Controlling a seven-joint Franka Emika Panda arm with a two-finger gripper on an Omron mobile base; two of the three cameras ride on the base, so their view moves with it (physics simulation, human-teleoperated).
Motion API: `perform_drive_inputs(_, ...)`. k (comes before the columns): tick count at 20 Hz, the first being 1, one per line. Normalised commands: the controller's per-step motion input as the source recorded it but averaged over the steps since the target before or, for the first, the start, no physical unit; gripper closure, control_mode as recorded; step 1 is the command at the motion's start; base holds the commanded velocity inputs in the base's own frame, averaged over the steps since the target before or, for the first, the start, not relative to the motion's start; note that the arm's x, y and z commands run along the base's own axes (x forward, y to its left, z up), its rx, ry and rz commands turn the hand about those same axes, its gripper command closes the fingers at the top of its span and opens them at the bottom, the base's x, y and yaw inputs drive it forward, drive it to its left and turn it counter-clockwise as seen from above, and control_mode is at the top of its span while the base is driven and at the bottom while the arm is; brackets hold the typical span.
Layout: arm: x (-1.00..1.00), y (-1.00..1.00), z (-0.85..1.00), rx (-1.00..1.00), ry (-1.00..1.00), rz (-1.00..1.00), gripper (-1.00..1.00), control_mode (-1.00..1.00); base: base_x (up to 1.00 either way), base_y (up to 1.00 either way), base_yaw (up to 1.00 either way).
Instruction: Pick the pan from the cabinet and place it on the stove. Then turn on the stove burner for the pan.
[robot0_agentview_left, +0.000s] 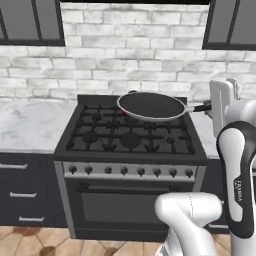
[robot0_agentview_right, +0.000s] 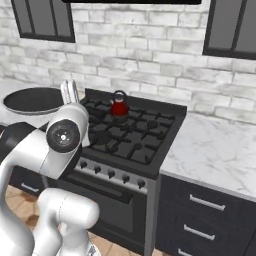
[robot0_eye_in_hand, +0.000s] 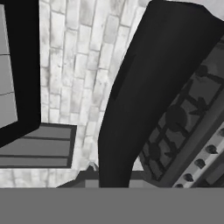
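The black pan (robot0_agentview_left: 151, 106) with its pale rim hangs level in the air over the stove (robot0_agentview_left: 130, 135), clear of the black grates. Its slim handle runs right into my gripper (robot0_agentview_left: 208, 107), which is shut on it. From the right base view the pan (robot0_agentview_right: 31, 100) shows at the far left, partly behind my arm. The hand view has the pan's dark handle (robot0_eye_in_hand: 144, 96) close up, with the stove's burners (robot0_eye_in_hand: 177, 118) beyond. Dark wall cabinets (robot0_agentview_left: 31, 22) hang at the upper left and upper right.
A small red kettle (robot0_agentview_right: 119, 106) stands on the stove's back burner. A row of dark knobs (robot0_agentview_left: 130, 171) runs along the stove front. Marble counter (robot0_agentview_right: 210, 145) lies on both sides, with dark drawers (robot0_agentview_left: 22, 195) below.
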Motion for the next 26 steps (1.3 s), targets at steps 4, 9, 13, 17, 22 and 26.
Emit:
perform_drive_inputs(4, 0.0, 0.0, 0.0, 0.0, 0.0, 0.0, 1.0, 1.0, 0.41, 0.35, -0.14)
perform_drive_inputs(9, 0.0, 0.0, 0.0, 0.0, 0.0, 0.0, 1.0, 1.0, 0.36, 0.19, -0.11)
perform_drive_inputs(13, 0.0, 0.0, 0.0, 0.0, 0.0, 0.0, 1.0, 1.0, 0.28, 0.09, -0.11)
perform_drive_inputs(17, 0.0, 0.0, 0.0, 0.0, 0.0, 0.0, 1.0, 1.0, 0.32, 0.27, -0.09)
perform_drive_inputs(22, 0.0, 0.0, 0.0, 0.0, 0.0, 0.0, 1.0, 1.0, 0.38, 0.38, -0.07)
perform_drive_inputs(26, 0.0, 0.0, 0.0, 0.0, 0.0, 0.0, 1.0, 1.0, 0.43, 0.39, -0.04)
